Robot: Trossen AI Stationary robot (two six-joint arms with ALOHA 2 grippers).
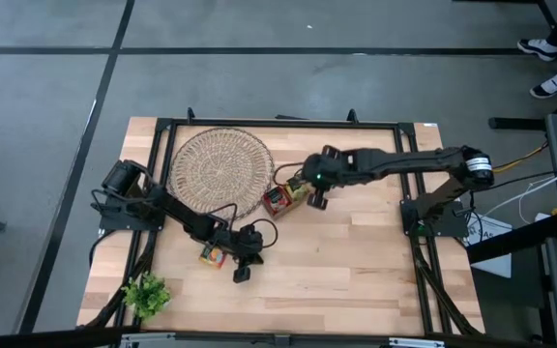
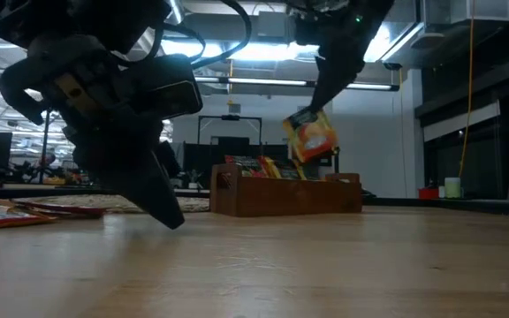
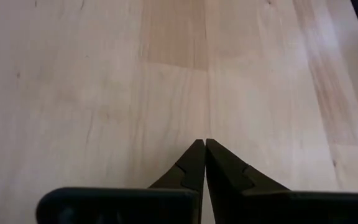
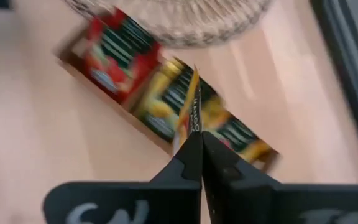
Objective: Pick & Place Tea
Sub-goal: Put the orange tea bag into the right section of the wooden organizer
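Wooden table, light planks, spanning the work area. Round wicker dish at the far left part of the table. Narrow wooden tray just beside the dish's right edge, loaded with upright tea sachets: red ones at one end, yellow ones in the middle compartment. Small green plant at the near left corner. Right gripper above the tray, jaws pressed together on the edge of one yellow-orange sachet; sachet pinched edge-on between the fingertips, hanging clear above the tray's contents in the low view, over the middle of the tray in the right wrist view. Left gripper low over bare table near the front, well apart from the tray, jaws fully closed tip to tip, nothing between them. Loose sachets flat on the table just beside the left gripper, outside its jaws. The same flat red sachets on the table at the left in the low view.
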